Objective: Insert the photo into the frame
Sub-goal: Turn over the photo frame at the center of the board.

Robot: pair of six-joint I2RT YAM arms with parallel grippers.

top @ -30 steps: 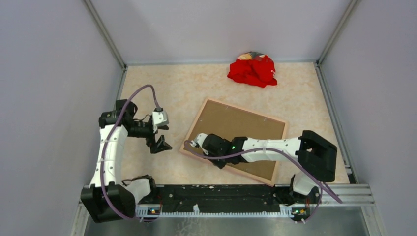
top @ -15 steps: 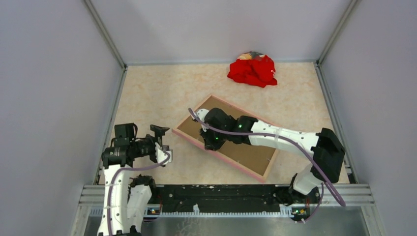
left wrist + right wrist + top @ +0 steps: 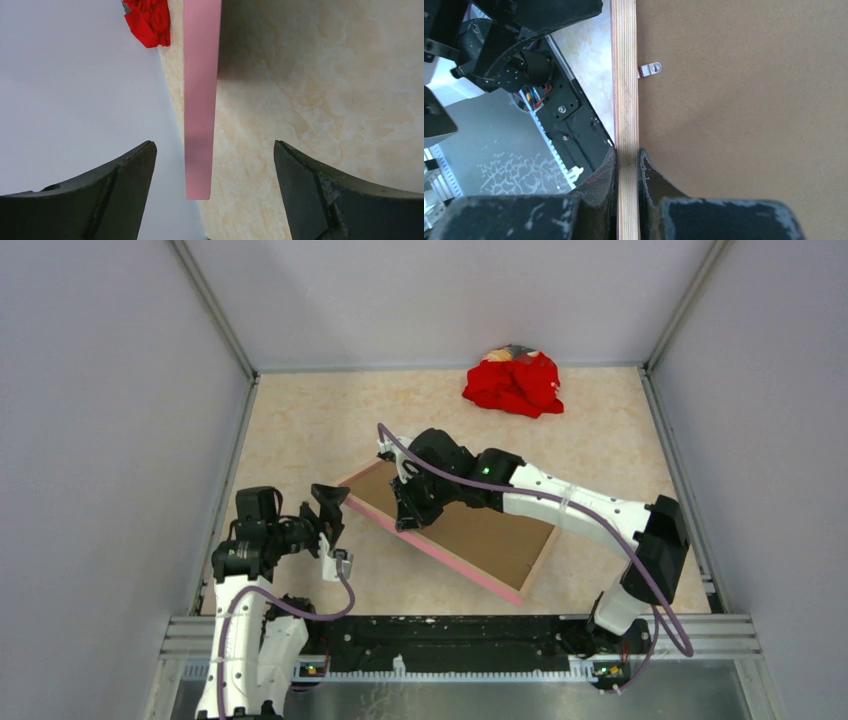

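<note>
The frame (image 3: 470, 530) lies back-up across the table middle, its brown backing board on top and a pink edge along its near side. Its near side is lifted off the table. My right gripper (image 3: 405, 508) is shut on that raised side; in the right wrist view the fingers (image 3: 610, 162) clamp the tan wood rail (image 3: 626, 90) beside the backing board (image 3: 749, 125). My left gripper (image 3: 335, 528) stands open just left of the raised corner. The pink frame edge (image 3: 200, 100) ends between its fingers (image 3: 130, 170) without touching them. The photo is hidden.
A red cloth heap (image 3: 515, 382) lies at the back, also in the left wrist view (image 3: 147, 20). Grey walls close in the beige table (image 3: 300, 430) on three sides. A black rail (image 3: 450, 630) runs along the near edge. A metal clip (image 3: 651, 68) holds the backing board.
My right gripper has lifted the frame's near side and carried it back and left, tilting the frame. The left gripper has turned almost in place and now faces the raised corner.
</note>
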